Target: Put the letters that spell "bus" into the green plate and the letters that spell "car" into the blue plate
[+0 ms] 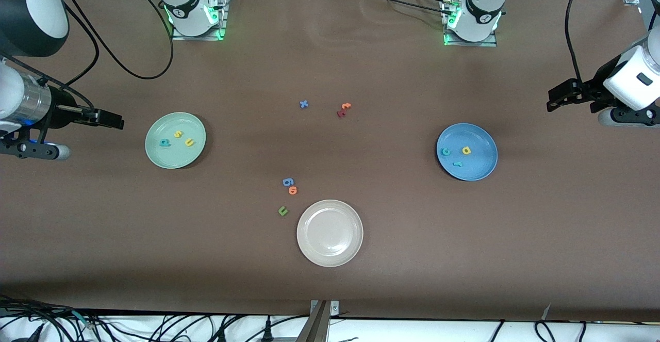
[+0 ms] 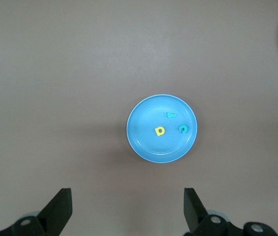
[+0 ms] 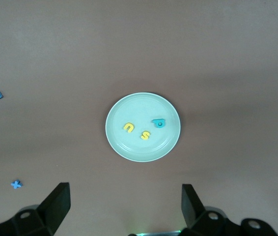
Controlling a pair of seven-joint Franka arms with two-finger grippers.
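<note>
Your green plate (image 1: 175,141) sits toward the right arm's end of the table and carries three letters: the teal b (image 1: 165,143), the yellow s (image 1: 178,134) and the yellow u (image 1: 189,142), all lying flat inside the rim, near one another but apart. Your blue plate (image 1: 466,151) sits toward the left arm's end and carries the teal c (image 1: 445,151), the yellow a (image 1: 466,150) and the thin teal r (image 1: 457,164), likewise flat inside the rim and separate.

You will find the left gripper (image 2: 127,209) up in the air at its own end of the table, not over the blue plate; its fingers stand wide apart with nothing between them. The right gripper (image 3: 125,206) hangs over the table at its own end, beside the green plate, fingers also wide apart and holding nothing.

Off the plates, note the beige-white plate (image 1: 330,233) nearest the front camera, with no letters in it. Beside it lie a dark green u (image 1: 282,210), an orange e (image 1: 292,190) and a blue g-like letter (image 1: 287,181). Farther from the camera lie a blue x (image 1: 303,104), an orange t (image 1: 345,106) and a red letter (image 1: 341,113) touching it
</note>
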